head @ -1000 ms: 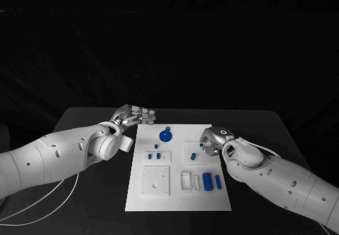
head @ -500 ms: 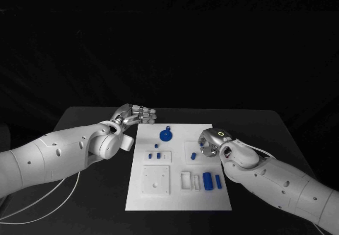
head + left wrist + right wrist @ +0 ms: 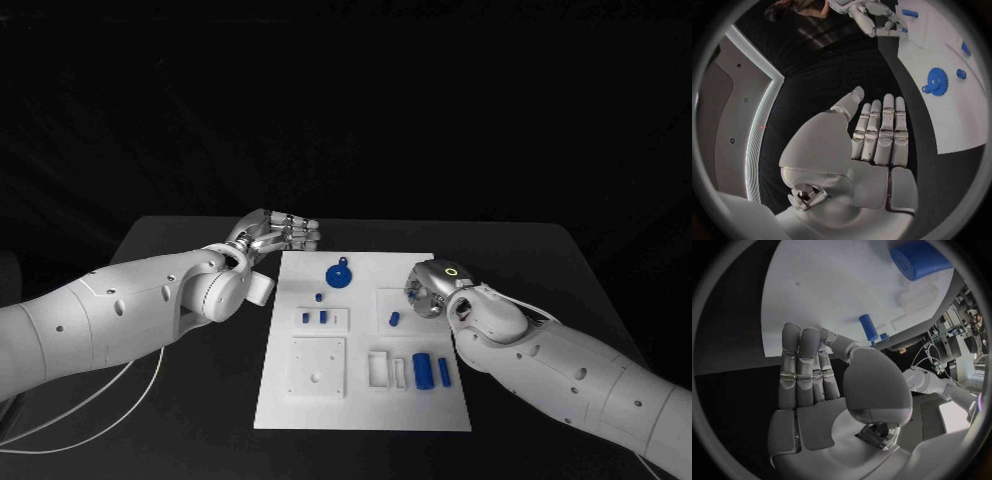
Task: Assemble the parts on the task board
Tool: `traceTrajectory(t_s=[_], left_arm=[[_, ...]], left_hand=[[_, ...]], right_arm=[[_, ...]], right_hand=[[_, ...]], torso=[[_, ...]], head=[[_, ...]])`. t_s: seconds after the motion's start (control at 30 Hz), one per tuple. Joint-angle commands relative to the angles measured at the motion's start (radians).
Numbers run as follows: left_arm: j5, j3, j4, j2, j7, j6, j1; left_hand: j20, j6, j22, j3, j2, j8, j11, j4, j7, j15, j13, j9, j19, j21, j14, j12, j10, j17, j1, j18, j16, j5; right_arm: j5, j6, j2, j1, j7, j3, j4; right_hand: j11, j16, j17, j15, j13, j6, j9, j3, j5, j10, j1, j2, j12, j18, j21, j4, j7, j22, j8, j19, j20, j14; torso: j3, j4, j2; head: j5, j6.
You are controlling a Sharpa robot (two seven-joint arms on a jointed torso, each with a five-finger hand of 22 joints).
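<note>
Since a second ago the right hand [image 3: 428,290] has barely moved over the task board [image 3: 361,400], and stays low above the raised white square there, just right of the short blue peg [image 3: 394,319]; the left hand [image 3: 277,236] has barely shifted and stays off the board's far left corner, above the black table [image 3: 173,240]. Seen from the right wrist, the right hand's fingers [image 3: 798,365] are curled with the thumb closing against them, on another small blue peg, the first peg [image 3: 868,327] just past the thumb tip. From the left wrist, the left hand [image 3: 873,145] is flat, fingers extended and empty. On the board the blue gear [image 3: 339,276] lies near the far edge, a small blue pin [image 3: 317,297] sits just nearer than it, two little blue pieces [image 3: 315,318] stand in a white holder left of the peg, and a blue cylinder [image 3: 423,369] with a slimmer blue bar [image 3: 444,372] lies toward the near right corner
</note>
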Motion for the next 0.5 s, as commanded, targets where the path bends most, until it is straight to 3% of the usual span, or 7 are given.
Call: traceTrajectory(t_s=[0.03,0.5], left_arm=[[0.009,0.001,0.003,0.002,0.002,0.018,0.003],[0.009,0.001,-0.014,0.005,0.003,0.022,0.004]], left_hand=[[0.002,-0.001,-0.003,-0.005,0.001,-0.002,-0.001,-0.003,0.0,0.0,-0.001,0.0,0.008,0.007,0.008,-0.004,0.003,0.001,-0.011,-0.019,-0.003,0.002],[0.001,0.002,-0.009,-0.005,0.002,-0.002,-0.001,-0.003,-0.001,-0.001,-0.001,0.0,0.008,0.007,0.011,-0.004,0.003,0.002,-0.01,-0.021,-0.002,0.001]], right_arm=[[-0.015,-0.028,0.005,-0.003,-0.011,-0.002,0.0],[-0.053,-0.085,0.004,-0.003,-0.042,-0.005,-0.009]], right_hand=[[-0.008,0.0,0.001,-0.012,0.005,0.02,0.004,-0.002,-0.011,0.028,0.005,0.015,0.006,-0.006,0.006,-0.01,-0.006,0.015,0.0,-0.012,-0.002,0.0],[-0.019,-0.008,0.014,-0.024,0.004,0.052,0.003,0.001,-0.025,0.063,0.009,0.031,0.007,-0.011,0.028,-0.034,-0.016,0.102,-0.002,-0.016,-0.018,0.005]], torso=[[-0.0002,-0.0005,0.0],[0.0003,-0.0006,-0.001]], head=[[0.0,0.0],[-0.003,0.0]])
